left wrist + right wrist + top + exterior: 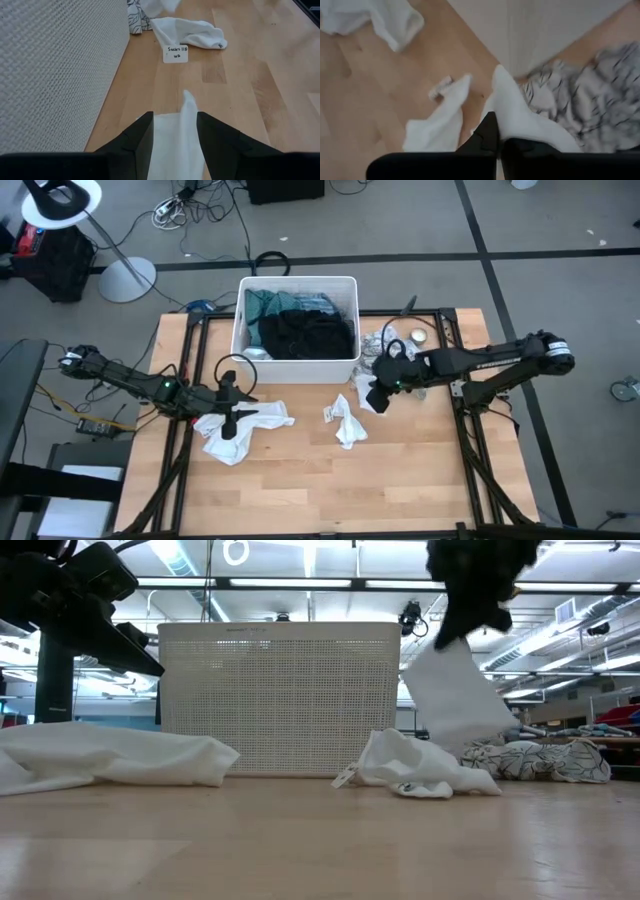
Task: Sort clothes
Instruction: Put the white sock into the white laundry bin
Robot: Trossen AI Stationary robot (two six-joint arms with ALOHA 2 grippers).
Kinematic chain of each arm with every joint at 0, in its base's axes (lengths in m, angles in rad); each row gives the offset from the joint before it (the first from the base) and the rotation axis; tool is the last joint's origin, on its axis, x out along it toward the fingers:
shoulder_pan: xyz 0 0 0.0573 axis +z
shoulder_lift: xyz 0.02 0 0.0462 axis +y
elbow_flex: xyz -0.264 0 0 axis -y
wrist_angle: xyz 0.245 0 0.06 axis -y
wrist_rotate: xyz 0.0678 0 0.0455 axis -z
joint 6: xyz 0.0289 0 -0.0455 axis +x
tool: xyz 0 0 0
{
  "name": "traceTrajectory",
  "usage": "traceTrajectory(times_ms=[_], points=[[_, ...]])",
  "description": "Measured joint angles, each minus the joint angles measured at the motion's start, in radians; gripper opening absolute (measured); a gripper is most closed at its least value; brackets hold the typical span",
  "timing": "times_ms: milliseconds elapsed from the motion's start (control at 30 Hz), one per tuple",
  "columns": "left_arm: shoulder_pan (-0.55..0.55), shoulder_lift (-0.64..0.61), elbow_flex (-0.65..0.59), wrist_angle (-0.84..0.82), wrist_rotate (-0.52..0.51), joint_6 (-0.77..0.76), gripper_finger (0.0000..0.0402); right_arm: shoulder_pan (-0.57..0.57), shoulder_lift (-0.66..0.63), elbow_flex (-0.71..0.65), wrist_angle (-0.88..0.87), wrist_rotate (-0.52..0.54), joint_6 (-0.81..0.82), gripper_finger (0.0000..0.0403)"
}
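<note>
My right gripper (376, 397) is shut on a white cloth (455, 690), held above the table in front of the tub's right corner. My left gripper (233, 428) is open, its fingers on either side of a white garment (175, 145) that lies spread flat on the table (300, 480); in the low view it stands above that garment (110, 755). A white sock (346, 422) with a paper tag (176, 53) lies between the arms. The white tub (296, 368) holds black (305, 335) and teal (262, 305) clothes. A white-grey patterned garment (385, 343) lies right of the tub. My right gripper pinches the white cloth by its upper end (507, 117) between its two shut fingers, coming from above. The cloth hangs slanting below the fingers (470, 615), and its lower end (480, 730) is clear of the table. One layer or several, I cannot tell.
The tub stands at the table's far middle, with its mesh wall (55, 65) close beside my left gripper. The near half of the wooden table (320, 840) is bare. Beyond the table are a lamp stand (120, 275) and cables on the floor.
</note>
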Motion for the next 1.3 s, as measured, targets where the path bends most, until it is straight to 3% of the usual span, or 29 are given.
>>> traceTrajectory(times_ms=[200, 400, 733, 1300], points=[[0.0, 0.0, 0.0, 0.0, 0.0, 0.004, 0.0156, 0.039, 0.0, 0.221, -0.128, 0.095, -0.07, 0.0001], [0.0, 0.0, 0.0, 0.0, 0.0, 0.004, 0.0156, 0.045, 0.0, 0.408, -0.136, 0.159, -0.201, 0.0001], [0.0, 0.0, 0.0, 0.001, 0.0, 0.005, 0.0156, -0.043, 0.108, 0.645, -0.127, 0.194, -0.413, 0.0001], [0.0, 0.0, 0.0, -0.005, 0.0, 0.005, 0.0156, -0.258, 0.599, 1.208, -0.06, -0.101, -0.643, 0.0001]])
